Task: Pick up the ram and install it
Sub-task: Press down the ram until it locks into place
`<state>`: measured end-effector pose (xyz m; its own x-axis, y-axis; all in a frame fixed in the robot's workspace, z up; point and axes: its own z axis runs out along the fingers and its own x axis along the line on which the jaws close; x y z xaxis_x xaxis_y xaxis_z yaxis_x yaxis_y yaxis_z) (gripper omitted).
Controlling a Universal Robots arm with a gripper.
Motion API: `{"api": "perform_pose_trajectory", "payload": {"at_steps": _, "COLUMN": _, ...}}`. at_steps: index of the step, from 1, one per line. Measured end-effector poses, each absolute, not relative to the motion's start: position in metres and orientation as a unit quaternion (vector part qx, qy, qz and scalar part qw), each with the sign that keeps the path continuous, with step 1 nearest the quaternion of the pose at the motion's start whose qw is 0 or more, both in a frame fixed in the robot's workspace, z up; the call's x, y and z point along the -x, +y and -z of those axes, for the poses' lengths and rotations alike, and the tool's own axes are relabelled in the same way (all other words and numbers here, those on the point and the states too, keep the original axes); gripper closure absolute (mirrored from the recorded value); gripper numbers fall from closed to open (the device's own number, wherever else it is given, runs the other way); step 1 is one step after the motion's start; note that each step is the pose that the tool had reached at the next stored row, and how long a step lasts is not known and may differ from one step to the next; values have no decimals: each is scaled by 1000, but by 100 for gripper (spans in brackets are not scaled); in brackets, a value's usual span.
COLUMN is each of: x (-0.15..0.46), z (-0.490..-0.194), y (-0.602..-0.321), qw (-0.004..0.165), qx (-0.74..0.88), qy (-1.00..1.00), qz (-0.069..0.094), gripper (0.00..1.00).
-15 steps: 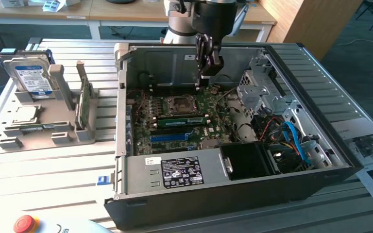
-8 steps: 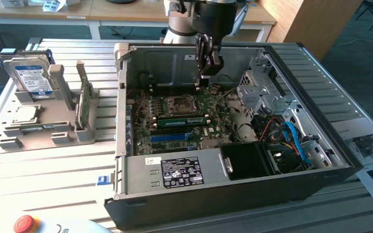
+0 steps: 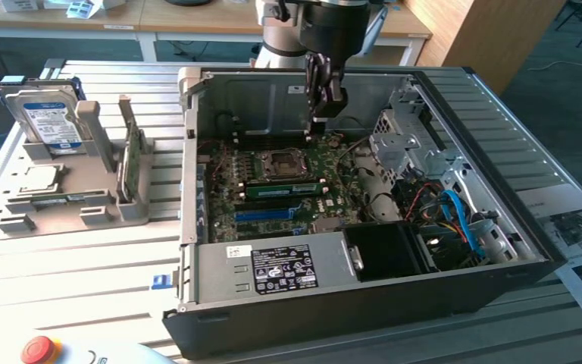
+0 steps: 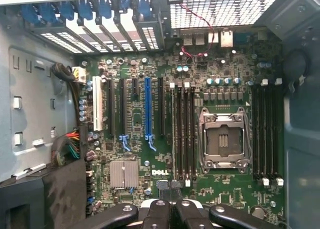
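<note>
The ram looks like a narrow green stick standing on edge in a slot just in front of the CPU socket, inside the open computer case. My gripper hangs above the motherboard, near the end of the memory slots in front of the socket and well above the stick. Its fingers are shut together with nothing between them. In the wrist view the gripper looks straight down on the board. There the memory slots beside the socket show as dark lines, and I cannot pick the stick out among them.
At the exterior view's left, a grey rack holds a silver hard drive with a blue label and an upright green card. Cables and a drive cage crowd the case's right side. A red stop button sits at the front edge.
</note>
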<state>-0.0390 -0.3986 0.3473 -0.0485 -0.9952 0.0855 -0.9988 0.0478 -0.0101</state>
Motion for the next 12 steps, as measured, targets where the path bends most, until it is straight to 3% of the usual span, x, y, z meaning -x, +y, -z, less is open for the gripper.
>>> {"api": "perform_pose_trajectory", "payload": {"at_steps": 6, "x": 39, "z": -347, "y": -399, "qw": 16, "qx": -684, "qy": -729, "qz": -25, "gripper": 90}}
{"api": "perform_pose_trajectory", "payload": {"at_steps": 12, "x": 39, "z": -347, "y": -399, "qw": 16, "qx": -682, "qy": -731, "qz": -24, "gripper": 90}}
